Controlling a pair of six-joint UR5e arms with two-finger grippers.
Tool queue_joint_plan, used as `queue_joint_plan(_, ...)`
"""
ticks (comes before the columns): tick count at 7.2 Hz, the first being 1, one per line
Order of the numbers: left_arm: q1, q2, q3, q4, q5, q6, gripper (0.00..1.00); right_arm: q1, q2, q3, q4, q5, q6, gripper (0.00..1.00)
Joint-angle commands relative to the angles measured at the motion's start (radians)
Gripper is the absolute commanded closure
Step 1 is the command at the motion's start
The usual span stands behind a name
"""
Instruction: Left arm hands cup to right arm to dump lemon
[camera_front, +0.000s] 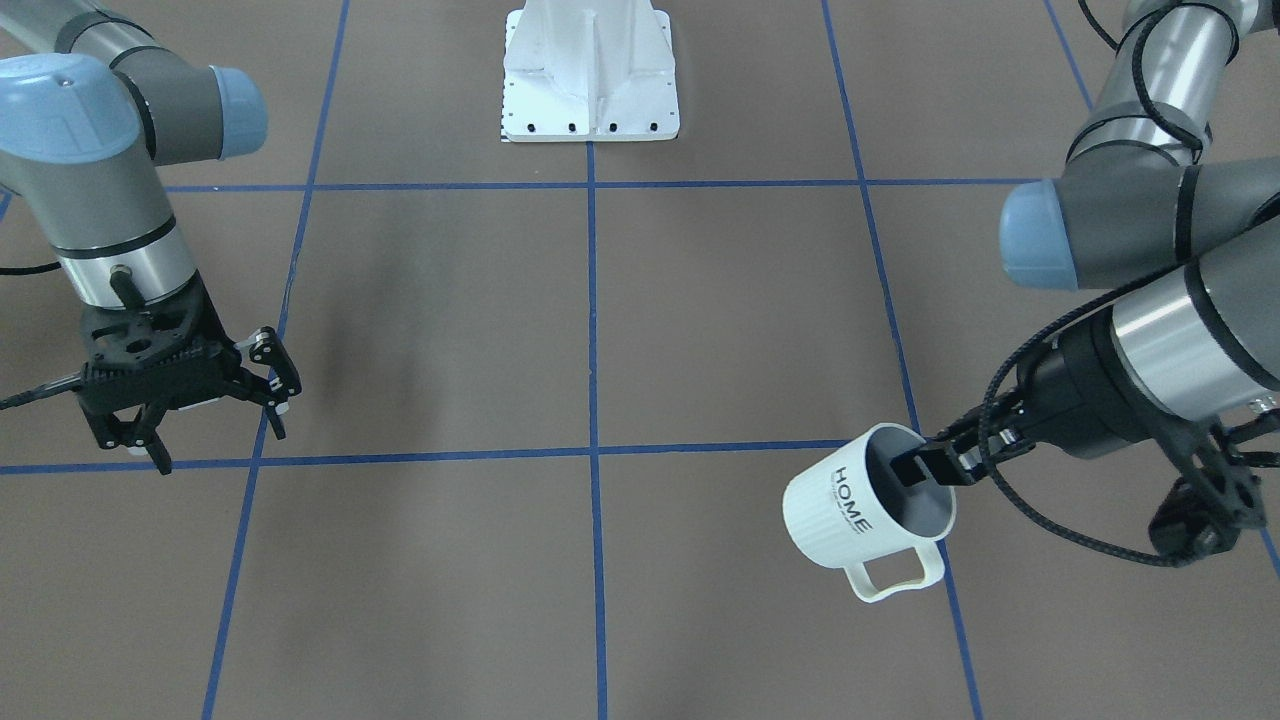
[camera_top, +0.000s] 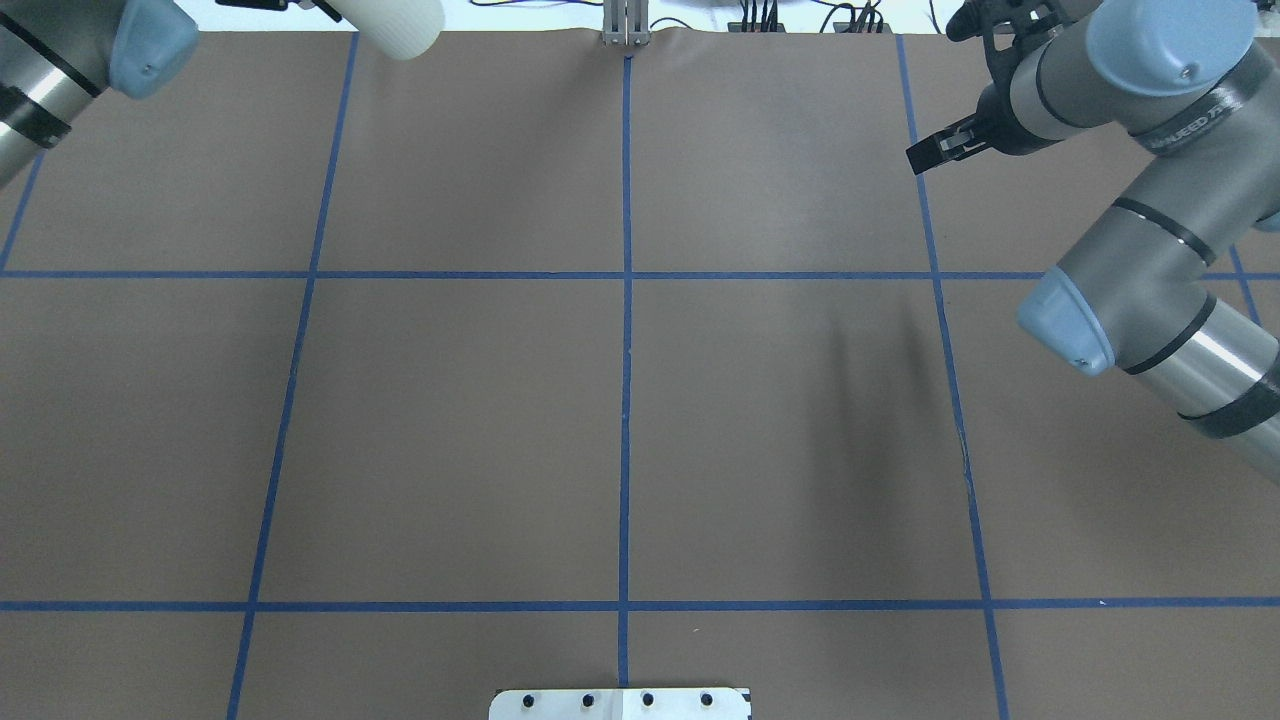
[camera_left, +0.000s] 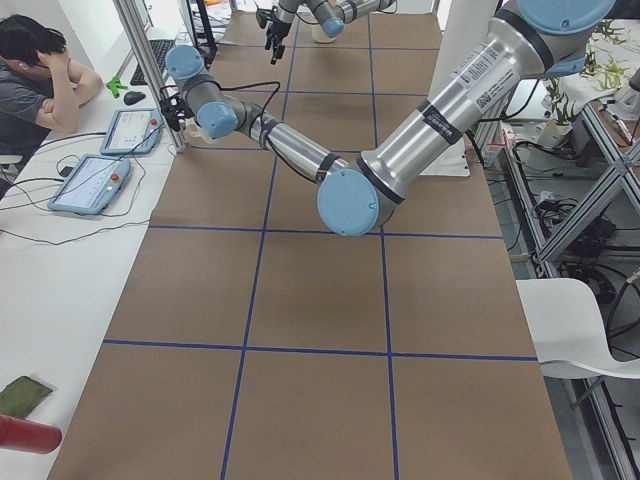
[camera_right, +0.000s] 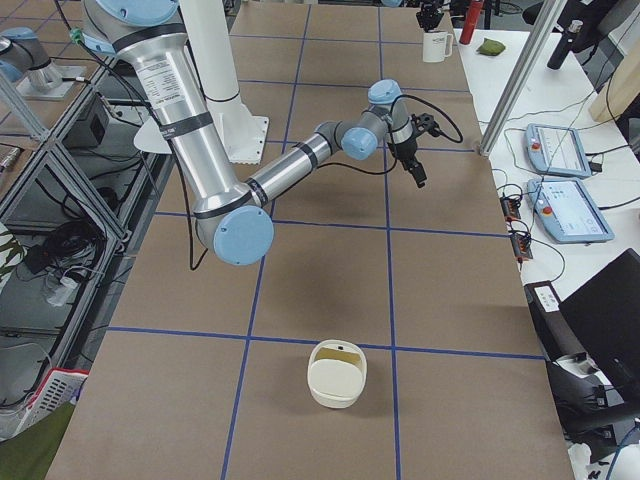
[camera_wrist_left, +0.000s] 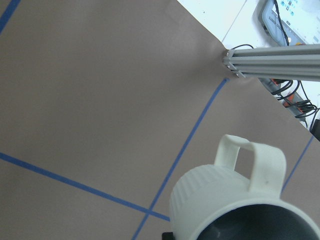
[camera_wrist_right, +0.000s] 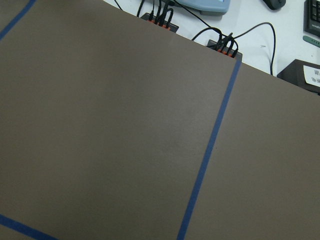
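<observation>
The cup, an off-white mug with black "HOME" lettering, hangs tilted above the table at the right of the front-facing view, its handle toward the camera. My left gripper is shut on its rim, one finger inside the grey interior. The cup's ribbed wall and handle fill the bottom of the left wrist view, and its base shows at the overhead view's top left. The lemon is hidden. My right gripper hangs open and empty, far across the table from the cup.
The white robot base plate sits at mid table edge. A cream ribbed container stands near the table's right end. A person sits at a side desk with tablets. An aluminium post stands at the middle of the table's long edge.
</observation>
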Motion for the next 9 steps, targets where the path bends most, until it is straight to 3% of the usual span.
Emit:
queue_joint_plan(1,-0.002,0.043,-0.058,0.138,0.211,0.251,1.0,0.076,-0.02,-0.004,-0.038,0.112,-0.037,0.0)
queue_joint_plan(3,-0.008,0.046,-0.199,0.567,0.393,0.631,1.0,0.133,-0.032,-0.005,-0.135,0.193,-0.042,0.0)
queue_joint_plan(4,-0.01,0.073,-0.228,0.639,0.426,0.719,1.0,0.154,-0.034,-0.007,-0.165,0.221,-0.086,0.0)
queue_joint_plan(5,-0.002,0.222,-0.289,0.629,0.418,0.81,1.0,0.191,-0.061,-0.007,-0.201,0.275,-0.165,0.0)
queue_joint_plan(7,-0.005,0.407,-0.38,0.61,0.354,0.942,1.0,0.24,-0.075,-0.004,-0.304,0.336,-0.222,0.0)
queue_joint_plan(9,-0.005,0.552,-0.446,0.587,0.252,0.99,1.0,0.32,-0.145,-0.004,-0.303,0.44,-0.356,0.0)
